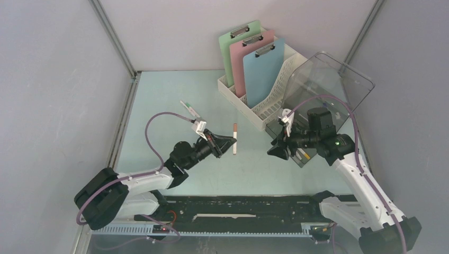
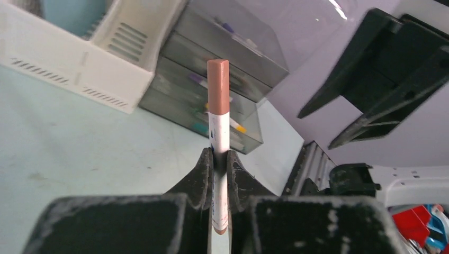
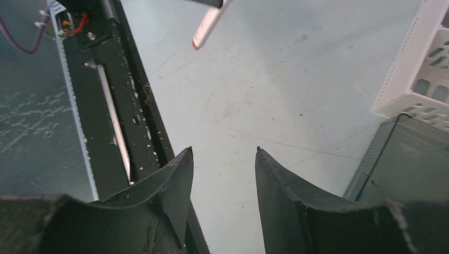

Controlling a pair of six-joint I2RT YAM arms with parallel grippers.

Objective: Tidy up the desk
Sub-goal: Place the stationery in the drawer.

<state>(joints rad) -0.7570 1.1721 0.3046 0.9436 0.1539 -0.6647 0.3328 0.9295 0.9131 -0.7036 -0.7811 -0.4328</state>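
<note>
My left gripper (image 1: 231,141) is shut on a white marker with a brown cap (image 1: 235,136), held above the middle of the pale mint-blue desk (image 1: 159,95). The left wrist view shows the marker (image 2: 218,106) standing upright between the fingertips (image 2: 204,164), cap end pointing away. My right gripper (image 1: 274,151) hangs open and empty over the desk, just in front of the smoky drawer unit (image 1: 317,90). Its wrist view shows bare desk (image 3: 254,90) between the jaws and the marker (image 3: 208,27) at the top.
A white file rack (image 1: 275,100) at the back holds green, pink and blue clipboards (image 1: 262,71). A green-capped pen (image 1: 189,110) lies on the desk left of centre. The drawer unit (image 2: 222,90) holds several pens. A black rail (image 1: 238,209) runs along the near edge.
</note>
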